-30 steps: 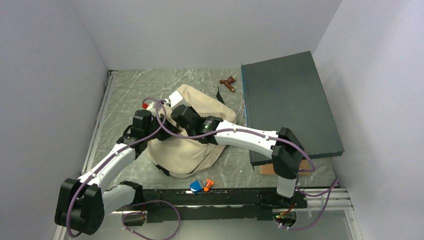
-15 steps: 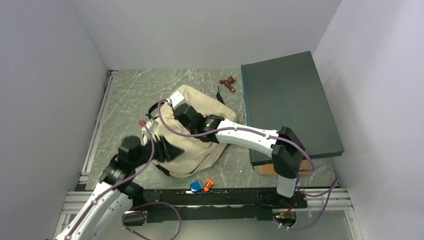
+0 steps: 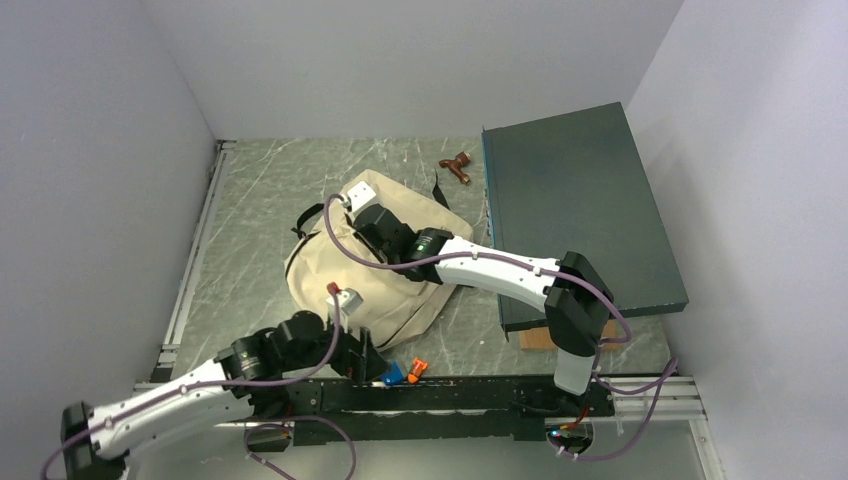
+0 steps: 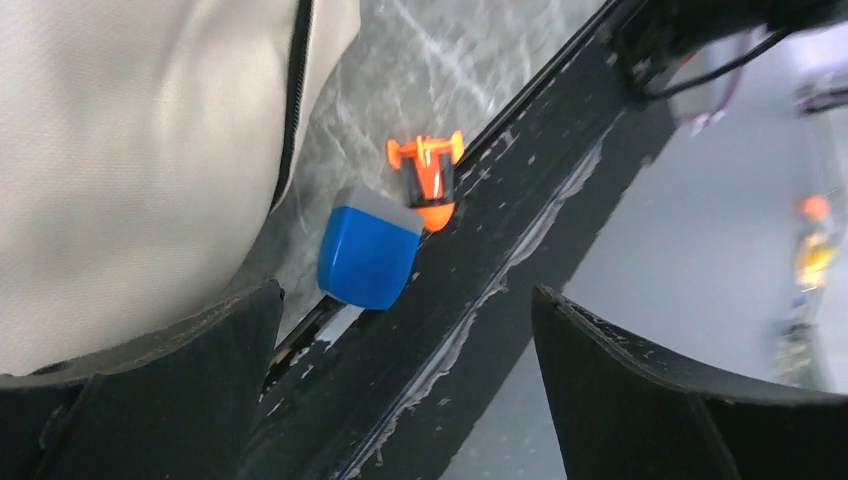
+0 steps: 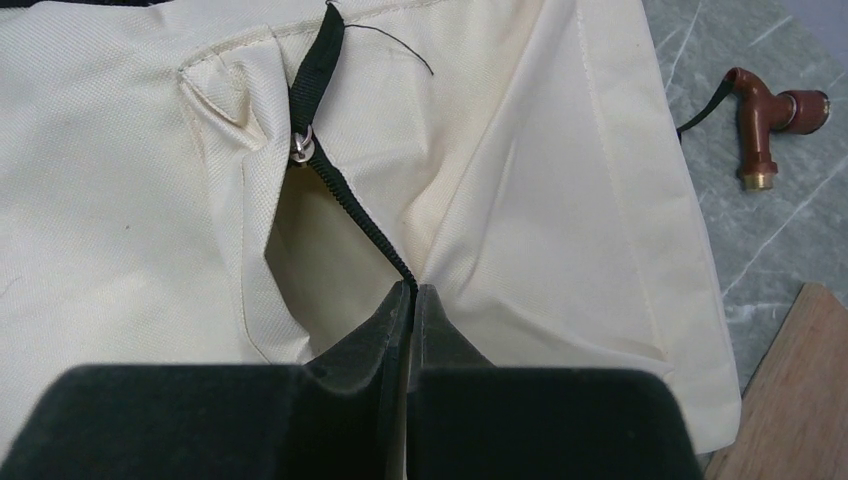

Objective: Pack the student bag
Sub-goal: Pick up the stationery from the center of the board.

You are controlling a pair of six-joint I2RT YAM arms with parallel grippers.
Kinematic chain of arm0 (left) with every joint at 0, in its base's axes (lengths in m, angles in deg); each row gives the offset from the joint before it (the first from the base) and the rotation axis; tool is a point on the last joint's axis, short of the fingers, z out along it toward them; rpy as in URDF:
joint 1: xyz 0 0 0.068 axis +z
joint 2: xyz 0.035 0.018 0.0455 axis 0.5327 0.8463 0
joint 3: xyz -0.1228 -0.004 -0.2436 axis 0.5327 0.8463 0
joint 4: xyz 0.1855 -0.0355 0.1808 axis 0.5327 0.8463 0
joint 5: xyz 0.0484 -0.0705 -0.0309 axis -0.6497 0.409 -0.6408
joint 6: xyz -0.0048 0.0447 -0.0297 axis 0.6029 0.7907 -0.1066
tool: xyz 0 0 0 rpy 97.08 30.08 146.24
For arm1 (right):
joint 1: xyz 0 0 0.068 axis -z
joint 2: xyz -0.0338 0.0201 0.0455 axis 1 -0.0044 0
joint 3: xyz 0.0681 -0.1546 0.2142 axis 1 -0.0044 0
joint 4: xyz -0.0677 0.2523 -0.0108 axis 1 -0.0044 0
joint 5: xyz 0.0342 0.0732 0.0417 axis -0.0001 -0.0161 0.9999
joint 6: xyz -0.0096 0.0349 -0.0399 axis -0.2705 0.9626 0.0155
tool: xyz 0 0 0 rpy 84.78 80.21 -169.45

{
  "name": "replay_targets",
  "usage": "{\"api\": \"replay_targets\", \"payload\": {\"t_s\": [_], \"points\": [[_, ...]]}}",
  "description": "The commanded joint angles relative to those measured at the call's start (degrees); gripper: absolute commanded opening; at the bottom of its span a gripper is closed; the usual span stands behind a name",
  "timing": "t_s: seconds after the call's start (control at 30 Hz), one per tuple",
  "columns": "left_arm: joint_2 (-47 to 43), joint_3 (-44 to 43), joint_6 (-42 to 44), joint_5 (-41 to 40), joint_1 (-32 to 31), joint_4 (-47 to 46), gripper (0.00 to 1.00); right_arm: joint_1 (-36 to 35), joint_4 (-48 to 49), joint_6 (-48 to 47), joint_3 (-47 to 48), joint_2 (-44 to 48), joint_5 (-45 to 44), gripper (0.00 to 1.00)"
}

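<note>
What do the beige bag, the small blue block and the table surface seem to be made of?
The soft beige backpack: woven canvas, matte; weave and stitched seams show. The small blue block with grey top: probably smooth plastic, slightly glossy. The grey-green tabletop: looks like veined stone or laminate; I cannot tell which.

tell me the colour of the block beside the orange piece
The block is blue with a grey end, best seen in the left wrist view.
</note>
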Motion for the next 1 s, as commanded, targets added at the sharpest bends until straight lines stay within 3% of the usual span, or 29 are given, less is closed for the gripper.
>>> {"api": "replay_targets", "payload": {"t_s": [0.0, 0.13, 0.3, 0.47, 0.67, 0.77, 0.97], "points": [[10.09, -5.54, 6.04, -14.61, -10.20, -3.32, 0.99, 1.01, 0.16, 0.83, -0.28, 3.90, 0.53, 0.00], [20.69, -9.64, 8.36, -21.48, -17.26, -2.72, 0.94, 1.24, 0.29, 0.57, -0.51, 4.52, 0.80, 0.00], [26.81, -11.14, 12.35, -24.03, -18.89, -3.91, 0.89, 1.25, 0.88, 0.10, -1.29, 5.19, 1.23, 0.00], [32.76, -11.32, 15.26, -20.81, -19.08, -8.39, 0.80, 1.29, 0.97, 0.16, -1.74, 5.32, 1.56, 0.00], [35.21, -10.06, 17.03, -18.00, -19.44, -12.14, 0.78, 1.36, 1.13, 0.18, -2.25, 5.94, 1.72, 0.00], [37.00, -11.14, 17.76, -17.86, -19.57, -11.90, 0.69, 1.34, 1.26, 0.30, -2.41, 5.94, 1.72, 0.00], [40.68, -11.85, 16.76, -17.82, -20.85, -12.28, 0.71, 1.34, 1.04, 0.17, -2.05, 5.83, 1.97, 0.00]]}}
